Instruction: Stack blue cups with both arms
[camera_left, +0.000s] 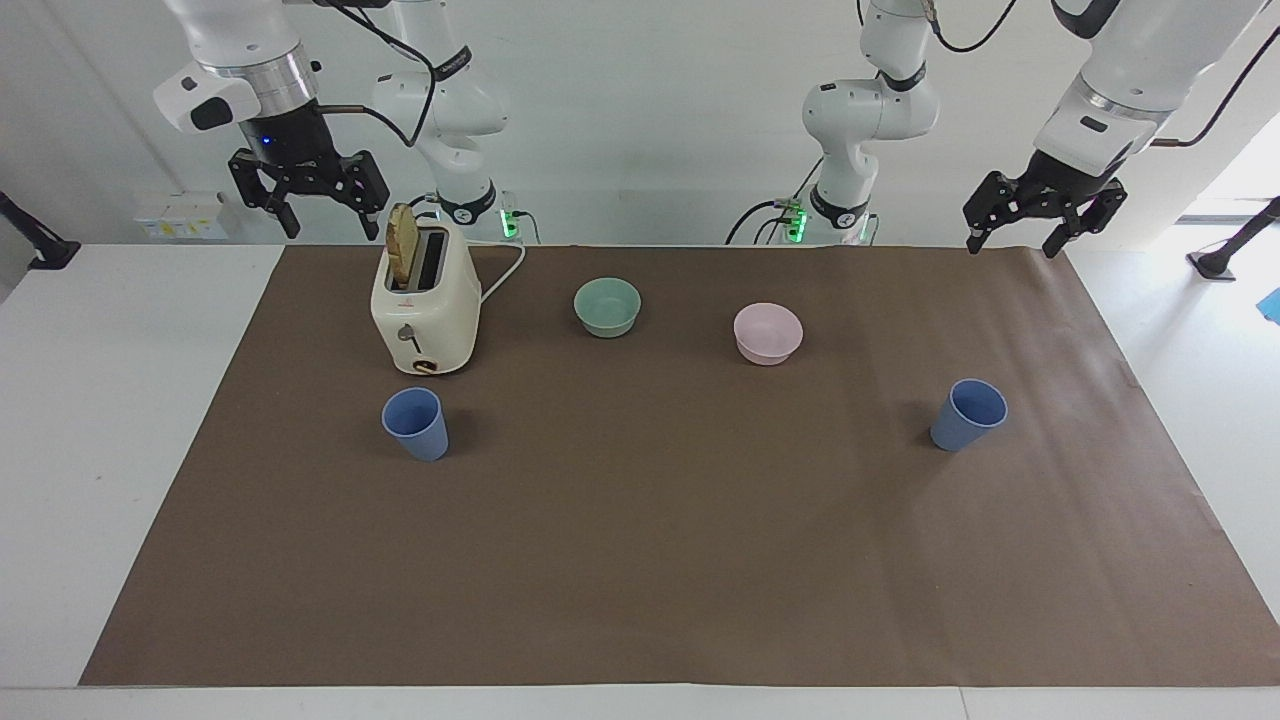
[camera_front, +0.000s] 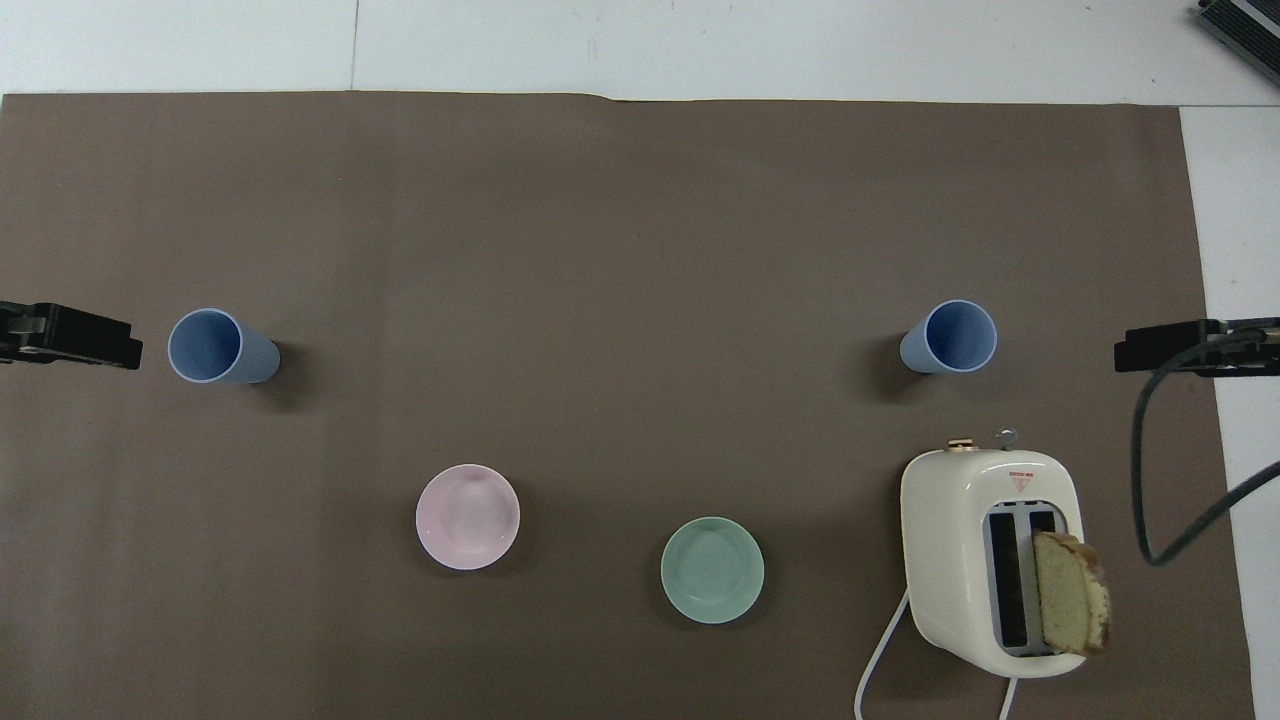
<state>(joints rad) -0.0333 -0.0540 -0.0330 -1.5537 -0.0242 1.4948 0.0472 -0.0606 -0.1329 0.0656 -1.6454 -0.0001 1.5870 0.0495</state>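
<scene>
Two blue cups stand upright on the brown mat, well apart. One cup is toward the right arm's end, just farther from the robots than the toaster. The other cup is toward the left arm's end. My right gripper hangs open and empty, raised over the mat's edge beside the toaster. My left gripper hangs open and empty, raised over the mat's edge at its own end. Neither gripper touches a cup.
A cream toaster holds a bread slice in one slot, its cord trailing toward the robots. A mint-green bowl and a pink bowl sit between the arms' bases, nearer to the robots than the cups.
</scene>
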